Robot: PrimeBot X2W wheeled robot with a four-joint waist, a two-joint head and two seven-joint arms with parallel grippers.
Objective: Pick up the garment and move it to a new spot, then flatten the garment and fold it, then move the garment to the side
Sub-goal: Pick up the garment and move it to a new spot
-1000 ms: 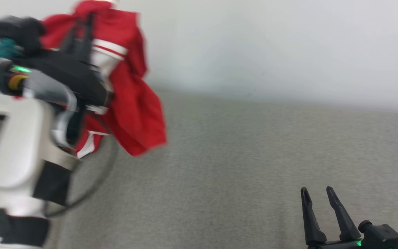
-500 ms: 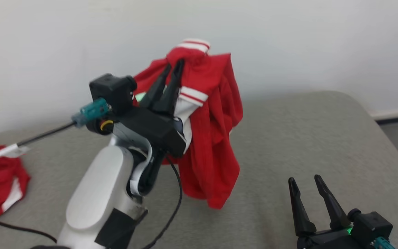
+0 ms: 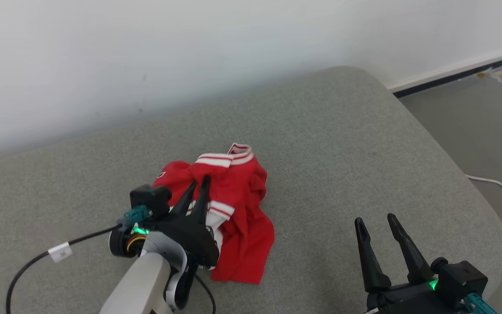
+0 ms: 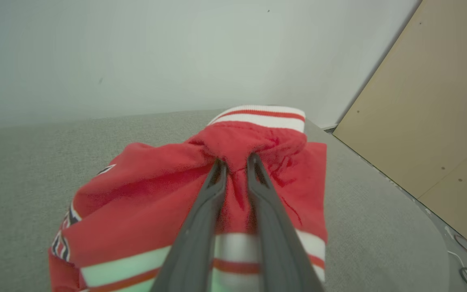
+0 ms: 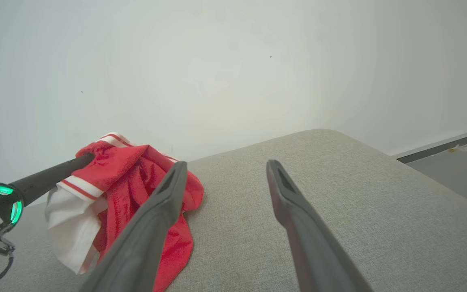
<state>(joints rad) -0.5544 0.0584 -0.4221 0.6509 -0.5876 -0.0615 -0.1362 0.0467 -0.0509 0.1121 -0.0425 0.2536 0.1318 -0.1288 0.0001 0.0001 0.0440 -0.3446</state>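
Pinches red garment (image 3: 242, 218) on grey cushion (image 3: 342, 131) with left hand (image 3: 200, 181), holds right hand (image 3: 375, 219) spread over bare stretch by the rounded edge, catches tan panel (image 4: 432, 121) from left wrist.

The garment (image 3: 238, 205) is thin red cloth with a faint sheen, its white bands ribbed knit. The cushion (image 3: 342, 144) under it is coarse, matt grey woven fabric. The right gripper (image 3: 375, 218) has matt dark plastic fingers (image 3: 368, 257); the left forearm (image 3: 140, 283) at lower left is a glossy pale shell. The wall (image 3: 190, 52) is smooth and matt.
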